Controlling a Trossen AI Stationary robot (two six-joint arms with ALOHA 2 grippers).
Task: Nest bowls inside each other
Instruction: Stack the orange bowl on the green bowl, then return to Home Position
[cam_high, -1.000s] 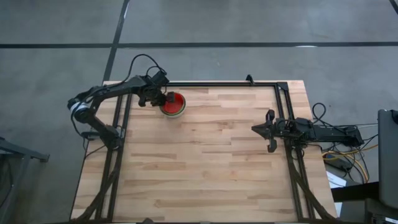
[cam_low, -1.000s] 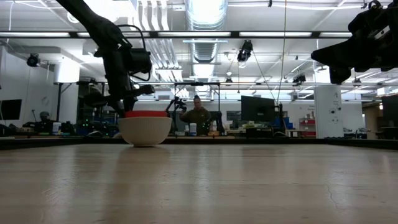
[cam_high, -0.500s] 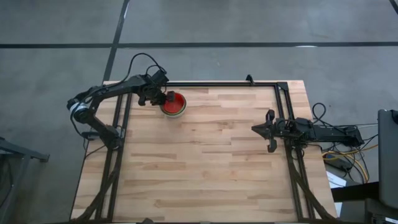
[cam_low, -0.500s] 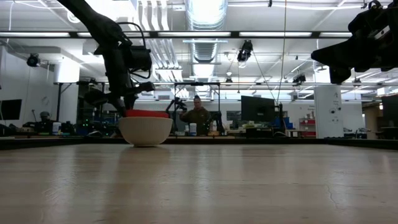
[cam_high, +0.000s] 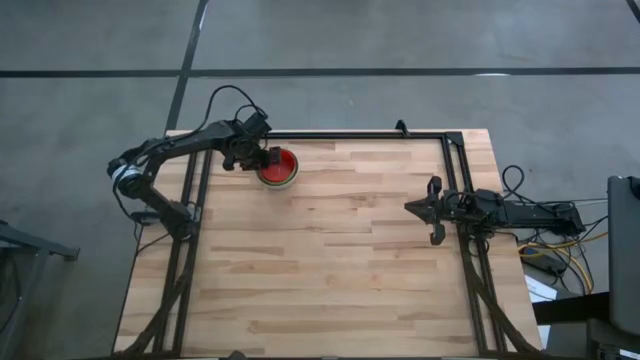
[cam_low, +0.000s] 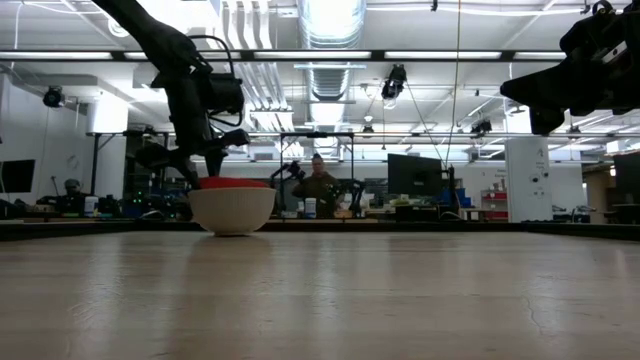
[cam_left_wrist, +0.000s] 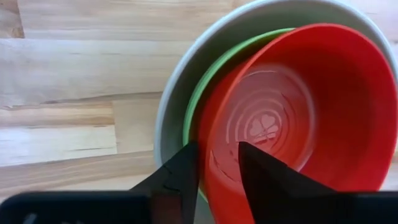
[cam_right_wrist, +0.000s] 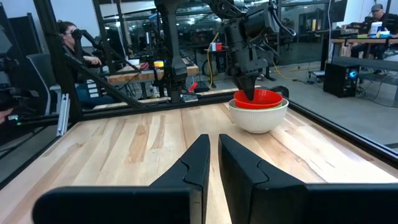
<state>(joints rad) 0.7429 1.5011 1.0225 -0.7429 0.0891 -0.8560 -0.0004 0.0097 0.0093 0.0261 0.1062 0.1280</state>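
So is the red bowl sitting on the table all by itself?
No, the red bowl sits nested inside a green bowl, within a white-grey bowl.

Robotics lab: workbenches (cam_right_wrist: 155, 71), monitors (cam_low: 415, 176).

The nested bowl stack (cam_high: 279, 168) is the only thing standing on the table (cam_high: 320, 270), near its far left corner. The left gripper (cam_high: 262, 158) straddles the stack's rim. From the stack toward the right gripper (cam_high: 432, 210), bare wood lies unobstructed.
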